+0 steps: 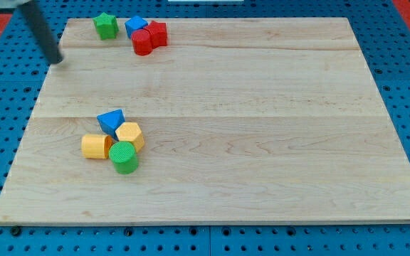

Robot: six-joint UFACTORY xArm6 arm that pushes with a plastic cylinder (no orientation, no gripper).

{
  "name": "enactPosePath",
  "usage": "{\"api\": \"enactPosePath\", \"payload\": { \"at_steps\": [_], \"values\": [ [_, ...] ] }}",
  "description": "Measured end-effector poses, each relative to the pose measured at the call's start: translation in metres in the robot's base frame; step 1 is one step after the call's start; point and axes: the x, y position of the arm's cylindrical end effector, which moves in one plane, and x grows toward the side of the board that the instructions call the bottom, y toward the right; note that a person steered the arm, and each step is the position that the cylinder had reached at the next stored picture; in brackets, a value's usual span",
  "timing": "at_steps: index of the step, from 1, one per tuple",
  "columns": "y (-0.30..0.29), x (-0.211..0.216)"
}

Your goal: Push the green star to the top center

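Observation:
The green star (106, 25) sits near the board's top edge, at the view's upper left. My tip (58, 60) is at the board's left edge, below and left of the green star, apart from it. The rod slants up to the view's top left. Just right of the star lie a blue block (135, 26), a red cylinder (142, 43) and a red block (157, 33), bunched together.
A second cluster lies at the lower left: a blue triangle (111, 121), a yellow hexagon (129, 134), a yellow cylinder (95, 146) and a green cylinder (124, 157). The wooden board (262, 128) rests on a blue pegboard.

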Motion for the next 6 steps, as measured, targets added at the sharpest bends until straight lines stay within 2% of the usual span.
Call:
{"api": "enactPosePath", "payload": {
  "at_steps": [1,3,4,6],
  "values": [
    [0.040,-0.048],
    [0.009,-0.085],
    [0.009,-0.085],
    [0.233,-0.028]
  ]
}}
